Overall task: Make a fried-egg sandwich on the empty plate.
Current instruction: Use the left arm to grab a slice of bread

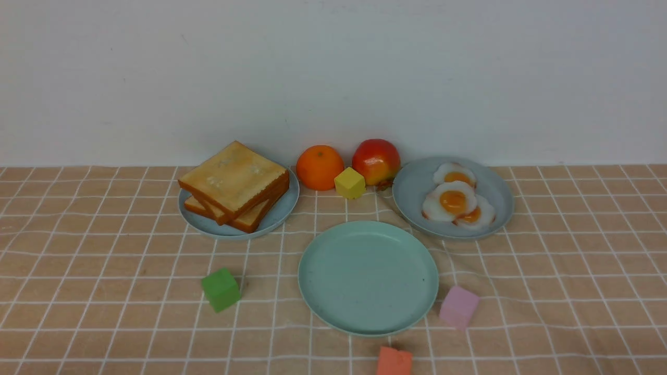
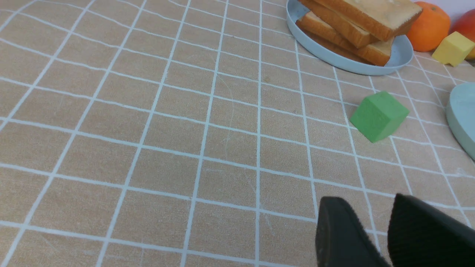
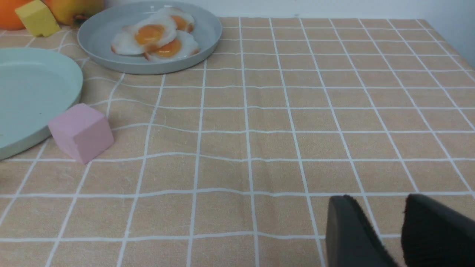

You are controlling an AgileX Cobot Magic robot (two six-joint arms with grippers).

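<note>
Left pincer (image 2: 367, 207): narrow gap between the two black fingers (image 2: 341, 230), nothing between them but checked cloth. It holds nothing and touches none of the objects. The tips are clear above the table (image 2: 148, 148), not resting on it. The green cube (image 2: 378, 116) is the nearest thing to it, well clear.

Right pincer (image 3: 380, 207): same picture, fingers (image 3: 349, 230) slightly apart, empty, over bare cloth. The pink cube (image 3: 81, 133) is well off to one side of it.

Mint plate (image 1: 365, 276) sits front-centre on the table, bare, with no sandwich built on it. The pink cube is just beside its right edge, and I can't tell if they touch. An orange-red cube (image 1: 394, 362) is near its front rim.

Toast stack (image 1: 234, 179) is on the grey-blue plate (image 1: 276, 221) back-left. Three fried eggs (image 1: 453, 200) overlap on the other grey-blue plate (image 1: 411, 187) back-right. Between those two plates, at the wall: orange (image 1: 319, 166), yellow cube (image 1: 349, 183), apple (image 1: 376, 160).
</note>
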